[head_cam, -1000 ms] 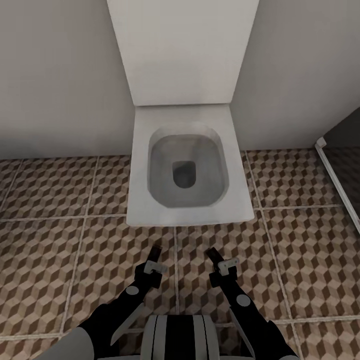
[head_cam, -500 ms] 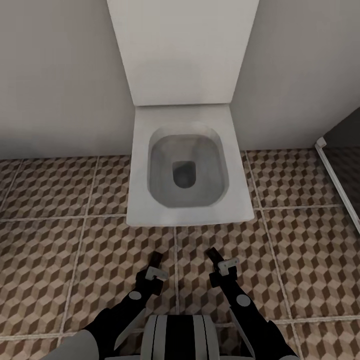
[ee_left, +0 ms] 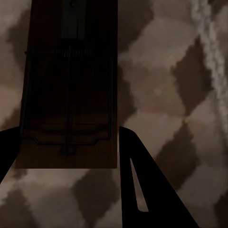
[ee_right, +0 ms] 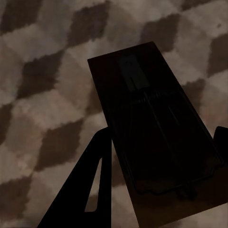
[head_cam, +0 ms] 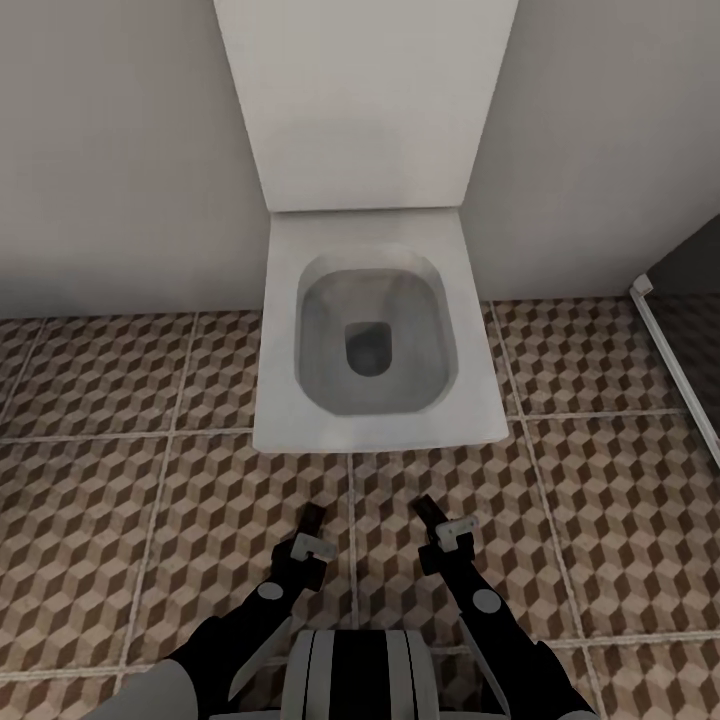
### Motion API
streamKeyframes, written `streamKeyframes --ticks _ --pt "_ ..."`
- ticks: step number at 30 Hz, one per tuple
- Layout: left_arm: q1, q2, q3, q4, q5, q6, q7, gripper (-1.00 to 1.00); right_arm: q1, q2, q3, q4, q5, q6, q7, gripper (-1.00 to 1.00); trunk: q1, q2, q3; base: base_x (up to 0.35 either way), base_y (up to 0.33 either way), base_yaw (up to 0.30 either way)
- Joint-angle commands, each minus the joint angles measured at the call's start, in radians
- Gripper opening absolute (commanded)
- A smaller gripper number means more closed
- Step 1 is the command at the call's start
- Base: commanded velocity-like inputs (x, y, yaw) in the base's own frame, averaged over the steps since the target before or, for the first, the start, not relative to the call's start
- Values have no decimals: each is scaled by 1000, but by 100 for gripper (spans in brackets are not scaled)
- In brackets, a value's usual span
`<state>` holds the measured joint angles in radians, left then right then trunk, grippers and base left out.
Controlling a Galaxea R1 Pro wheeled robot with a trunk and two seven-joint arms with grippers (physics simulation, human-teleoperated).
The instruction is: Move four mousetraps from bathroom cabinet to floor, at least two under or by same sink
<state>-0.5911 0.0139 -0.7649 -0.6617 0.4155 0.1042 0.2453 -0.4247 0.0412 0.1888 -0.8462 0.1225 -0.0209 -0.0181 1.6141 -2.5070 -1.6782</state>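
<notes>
Both grippers hang low over the bathroom floor, just in front of the white square toilet. My left gripper is shut on a mousetrap, which sticks out forward as a dark sliver. The left wrist view shows that brown mousetrap with its wire frame, held between the dark fingers close above the tiles. My right gripper is shut on a second mousetrap. In the right wrist view this mousetrap lies tilted between the fingers. The cabinet and the sink are out of view.
The toilet stands with its lid raised against the pale wall. A dark panel with a white frame runs along the right edge. Patterned tiles spread to the left and right of the toilet.
My left gripper has drawn back a little toward my body with its mousetrap. The right arm and the view have stayed still.
</notes>
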Motion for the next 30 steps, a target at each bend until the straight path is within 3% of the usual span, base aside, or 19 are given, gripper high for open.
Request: streamKeyframes --ticks 1,20,30 --pt "-1 1 -8 -3 5 5 10 -100 0 0 0 1 9 -1 -2 -100 0 0 0 0 0 0" --pt "-1 -7 -10 -4 5 5 9 -100 -1 0 0 28 8 -2 8 -100 0 0 0 0 0 0" --pt "-1 -8 -10 -4 5 5 9 -100 -1 0 0 27 8 -2 72 -100 0 0 0 0 0 0"
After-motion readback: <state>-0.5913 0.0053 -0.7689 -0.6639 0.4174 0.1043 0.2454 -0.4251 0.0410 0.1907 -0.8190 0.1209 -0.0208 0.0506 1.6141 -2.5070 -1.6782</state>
